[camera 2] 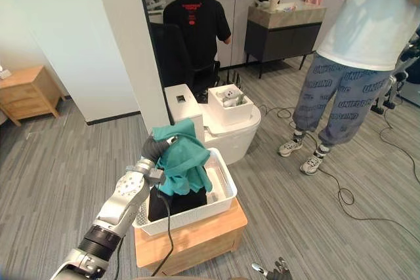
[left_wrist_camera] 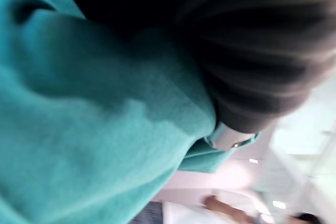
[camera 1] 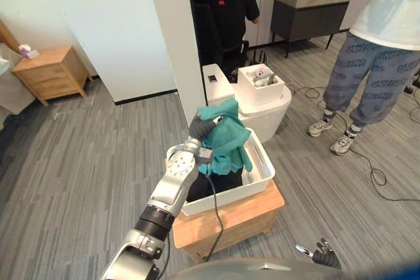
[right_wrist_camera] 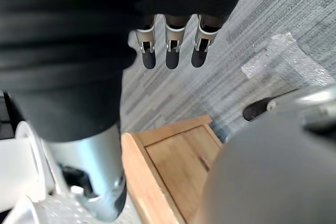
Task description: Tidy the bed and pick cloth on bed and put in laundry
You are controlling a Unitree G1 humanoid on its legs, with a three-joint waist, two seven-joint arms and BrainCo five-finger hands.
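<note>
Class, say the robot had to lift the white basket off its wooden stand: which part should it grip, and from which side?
Probably the basket's right-hand rim, from the right and above. That flared lip is bare and offers an edge to hook under, while the teal cloth and left hand crowd the left side.

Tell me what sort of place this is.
Probably a mock-up home, bedroom and bathroom together: a wooden nightstand, a white toilet and a dark vanity cabinet share one grey plank floor, with a person standing by.
</note>
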